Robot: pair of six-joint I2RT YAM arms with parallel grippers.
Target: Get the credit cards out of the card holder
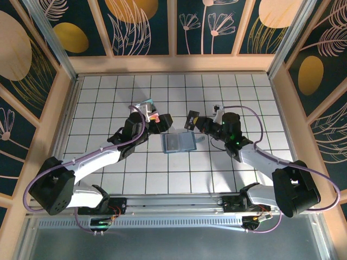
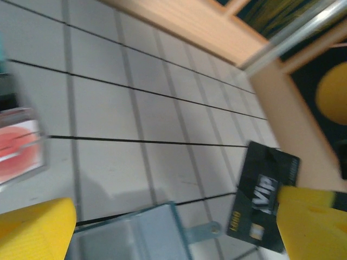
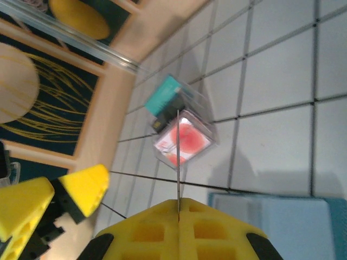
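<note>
Closest to the right wrist camera, the right gripper (image 3: 179,203) has its yellow fingers pressed together on the black credit card (image 3: 178,162), which shows there only as a thin line rising edge-on from between the fingertips. From the left wrist camera the same card shows its face, dark with pale "VIP" lettering, held up off the tiled table (image 1: 108,179). The left gripper (image 1: 157,120) has its two yellow fingers (image 2: 32,230) spread wide at either side of its view, with nothing between them in that view but the black card, the tiles and part of the card holder below. The card holder (image 1: 179,143) lies opened flat on the white tiles, its paler blue-grey inside facing up, between the two grippers and a little nearer the arm bases; neither gripper touches it. Just beyond the left gripper, on the table, sits the red-pink card (image 3: 184,138), seemingly under a clear cover, with the teal card (image 3: 162,96) lying against its far end. Whether those two cards overlap or only meet cannot be told. Both sit well apart from the black one.
</note>
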